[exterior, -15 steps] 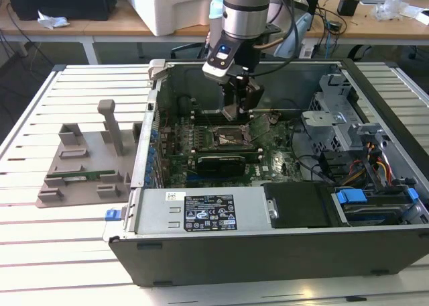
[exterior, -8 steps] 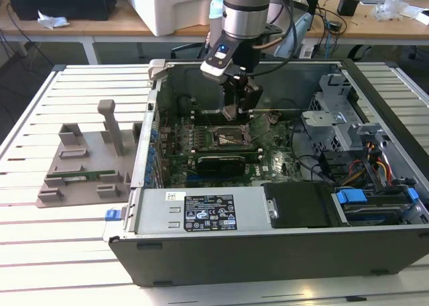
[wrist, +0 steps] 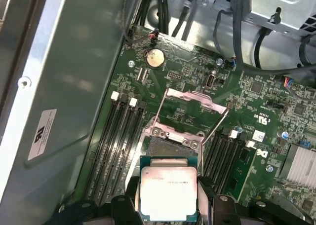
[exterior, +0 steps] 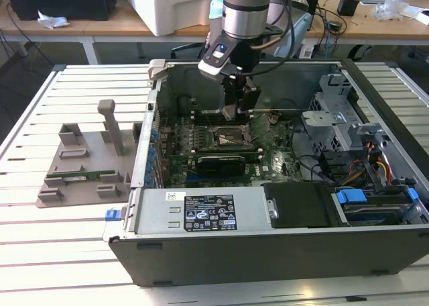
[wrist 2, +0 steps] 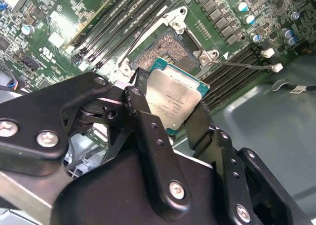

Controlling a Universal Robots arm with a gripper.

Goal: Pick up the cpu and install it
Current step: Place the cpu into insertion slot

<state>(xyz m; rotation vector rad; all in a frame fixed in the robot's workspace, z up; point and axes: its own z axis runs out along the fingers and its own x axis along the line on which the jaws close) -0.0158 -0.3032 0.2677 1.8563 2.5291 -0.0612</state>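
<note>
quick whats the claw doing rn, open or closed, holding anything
Claw: closed on the small flat square cpu with a silvery metal top, near the open motherboard socket.

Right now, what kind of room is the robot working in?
Probably a robotics or computer lab: an open computer case sits on a slatted table, the gripper holds the cpu above the motherboard, and a desk with cables and gear stands behind.
</note>
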